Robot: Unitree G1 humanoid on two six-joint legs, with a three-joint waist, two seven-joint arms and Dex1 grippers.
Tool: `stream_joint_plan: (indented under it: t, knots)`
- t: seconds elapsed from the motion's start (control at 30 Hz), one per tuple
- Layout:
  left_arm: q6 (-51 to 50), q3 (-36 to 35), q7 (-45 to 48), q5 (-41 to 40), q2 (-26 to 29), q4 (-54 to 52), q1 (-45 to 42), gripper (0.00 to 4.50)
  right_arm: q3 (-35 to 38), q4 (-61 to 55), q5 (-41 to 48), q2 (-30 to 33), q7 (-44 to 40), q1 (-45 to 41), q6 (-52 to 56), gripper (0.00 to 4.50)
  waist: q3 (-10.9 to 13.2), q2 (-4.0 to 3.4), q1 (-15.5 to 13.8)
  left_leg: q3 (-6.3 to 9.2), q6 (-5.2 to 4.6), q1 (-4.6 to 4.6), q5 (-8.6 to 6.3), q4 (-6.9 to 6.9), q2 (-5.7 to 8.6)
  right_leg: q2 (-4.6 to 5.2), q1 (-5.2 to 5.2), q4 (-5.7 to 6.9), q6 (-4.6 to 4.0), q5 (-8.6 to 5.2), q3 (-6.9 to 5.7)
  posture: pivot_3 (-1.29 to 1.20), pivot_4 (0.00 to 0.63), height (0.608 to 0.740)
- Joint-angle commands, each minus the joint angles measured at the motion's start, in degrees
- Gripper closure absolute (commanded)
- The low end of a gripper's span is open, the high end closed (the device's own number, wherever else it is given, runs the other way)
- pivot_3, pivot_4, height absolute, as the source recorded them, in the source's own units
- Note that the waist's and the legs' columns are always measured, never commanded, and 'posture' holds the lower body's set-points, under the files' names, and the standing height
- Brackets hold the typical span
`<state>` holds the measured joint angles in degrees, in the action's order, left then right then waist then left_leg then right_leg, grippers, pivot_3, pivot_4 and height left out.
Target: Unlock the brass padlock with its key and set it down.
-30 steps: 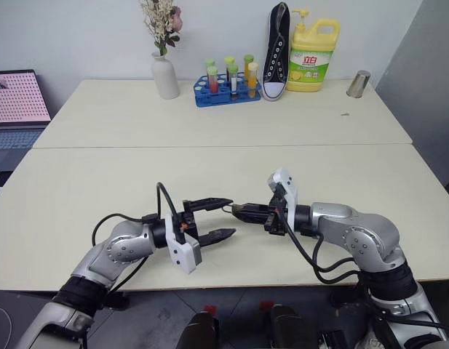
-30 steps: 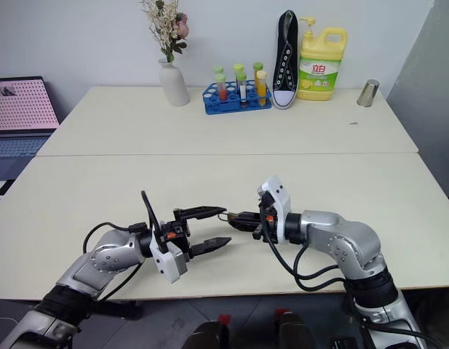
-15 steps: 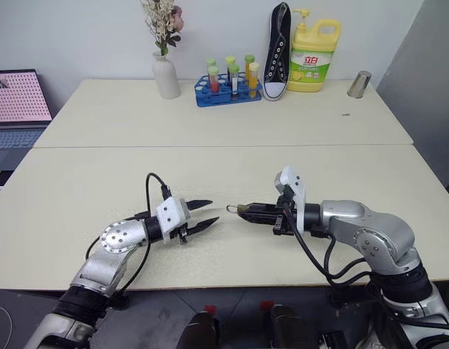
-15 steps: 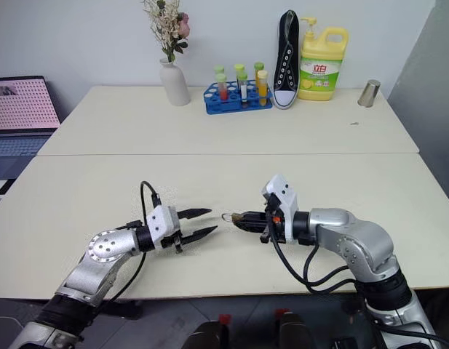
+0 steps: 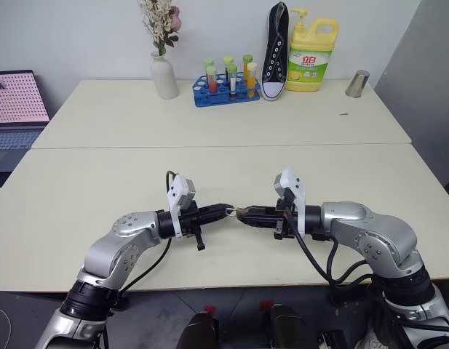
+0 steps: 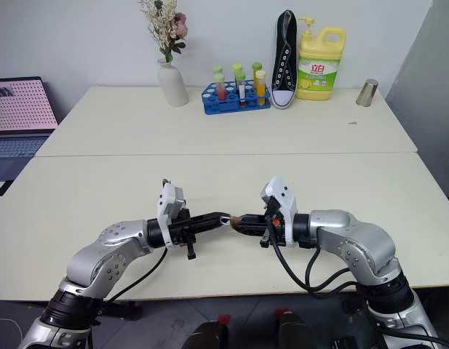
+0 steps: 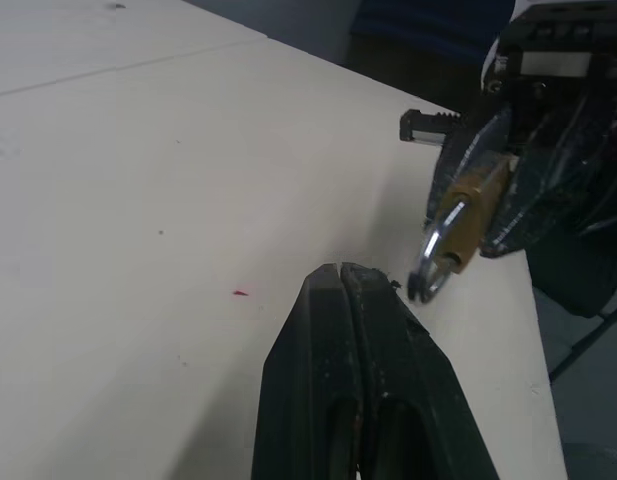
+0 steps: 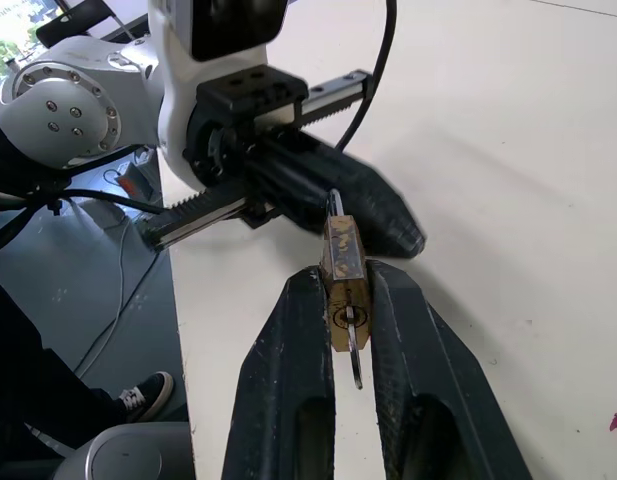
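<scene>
The yellow detergent jug (image 5: 312, 64) at the far edge carries a label with red characters too small to read. Both arms meet over the near edge of the pale, smooth table (image 5: 209, 123), which lies open behind them. The right gripper (image 8: 346, 300) clamps the brass padlock (image 8: 344, 280), key in its slot. The left gripper (image 7: 340, 275), jaws pressed together, sits tip to tip with the thin silver shackle (image 7: 433, 262); whether it touches is unclear.
</scene>
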<state>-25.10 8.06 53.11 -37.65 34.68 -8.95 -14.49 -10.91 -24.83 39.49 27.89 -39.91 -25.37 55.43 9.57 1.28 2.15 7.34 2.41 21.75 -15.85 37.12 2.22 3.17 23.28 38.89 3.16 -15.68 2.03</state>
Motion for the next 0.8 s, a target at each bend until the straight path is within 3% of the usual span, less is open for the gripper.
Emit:
stream_joint_plan:
  t: [0.03,0.5,0.8]
  knots:
    - [-0.2,-1.7,0.7,0.3,-0.3,-2.8,0.1,4.50,0.2,-2.5,0.5,-0.2,-0.4,0.0,-0.9,4.37,0.0,0.00,0.0,0.00,0.00,0.00,0.00,0.00,0.00,0.00,0.00,0.00,0.00,0.00,0.00,0.00,0.150,0.740]
    - [-7.1,-4.7,2.7,-3.2,2.5,-10.3,2.1,4.50,-0.4,-1.0,-0.8,0.1,-0.5,0.2,-1.5,4.37,0.0,0.00,-0.2,-0.03,0.00,0.00,0.00,-0.02,0.00,0.00,0.00,-0.02,0.00,0.00,0.02,0.00,0.150,0.740]
    - [-14.7,-8.8,0.6,-9.6,2.0,-12.7,0.8,4.50,-0.6,-0.7,-1.1,0.1,-0.8,0.3,-1.5,4.37,0.0,0.00,-0.3,-0.03,0.00,0.00,0.00,-0.01,-0.01,0.01,0.00,-0.03,0.00,0.00,0.02,0.00,0.150,0.740]
